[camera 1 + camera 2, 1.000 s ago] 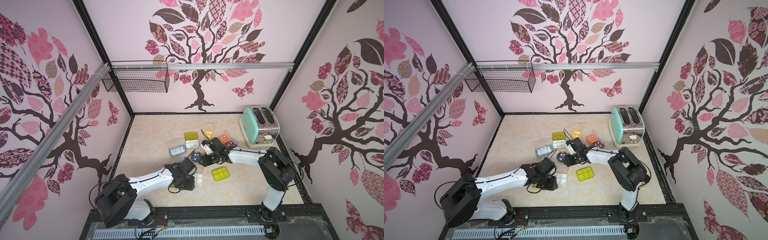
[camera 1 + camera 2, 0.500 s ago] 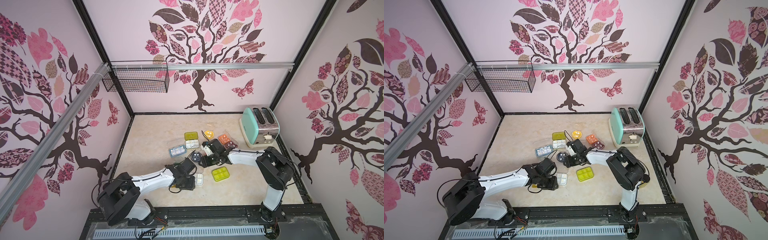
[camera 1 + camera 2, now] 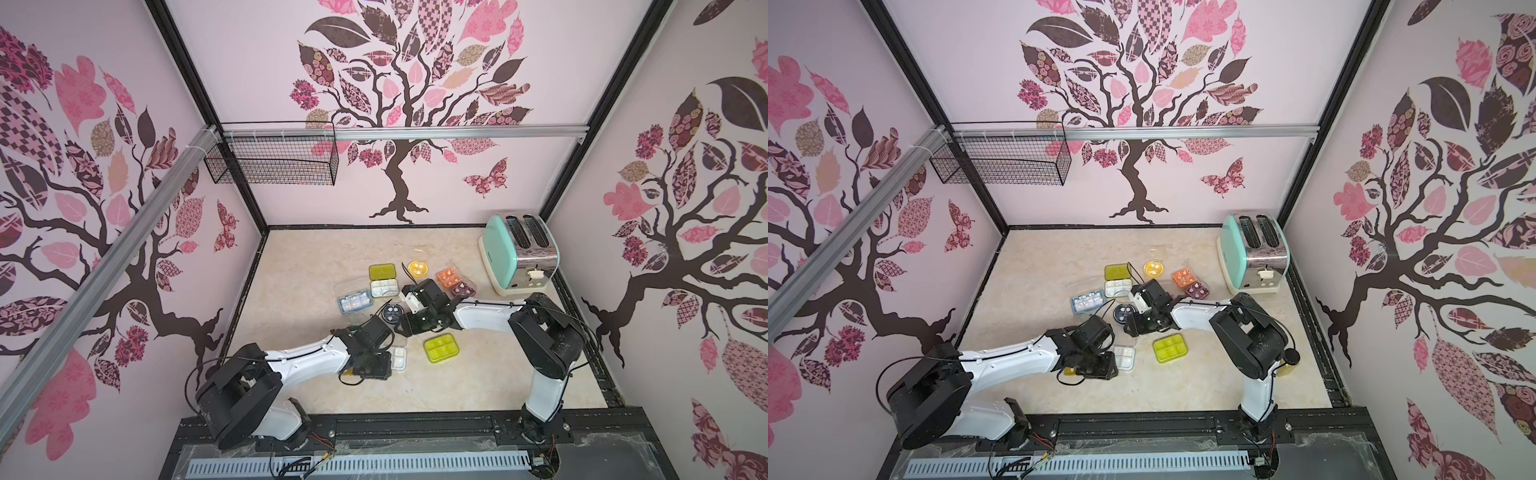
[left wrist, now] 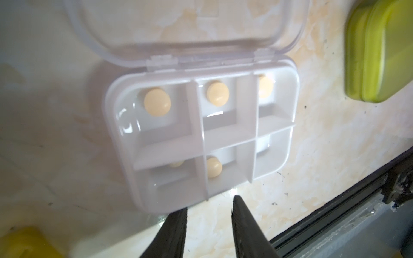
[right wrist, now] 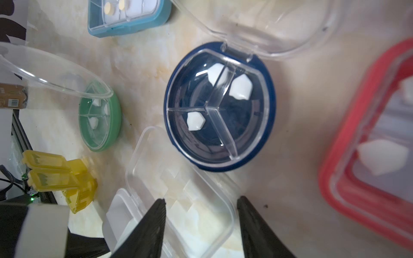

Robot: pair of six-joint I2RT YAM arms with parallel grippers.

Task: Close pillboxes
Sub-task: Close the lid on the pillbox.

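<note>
The left pincer (image 4: 209,202) stands open and empty, its tips just beside the near edge of the white pillbox (image 4: 201,138), whose clear lid (image 4: 185,26) lies folded back flat on the table (image 4: 324,145). A shove against so light a case would likely slide it toward the closed lime pillbox (image 4: 380,55) rather than fold the lid over, and any tilt could toss the pale pills (image 4: 157,104) across the dividers. The right pincer (image 5: 202,198) is likewise parted and holds nothing. It is poised over what looks to be that same clear lid, with the navy round pillbox (image 5: 220,107) just ahead, its round lid (image 5: 279,22) laid open. With both arms crowding one spot, they could knock each other, or a finger could catch the wrong lid. In a top view the left arm (image 3: 307,361) reaches low and forward, wrist bent down over the white case, while the right arm (image 3: 486,318) stretches sideways across the table toward the middle, wrist low
</note>
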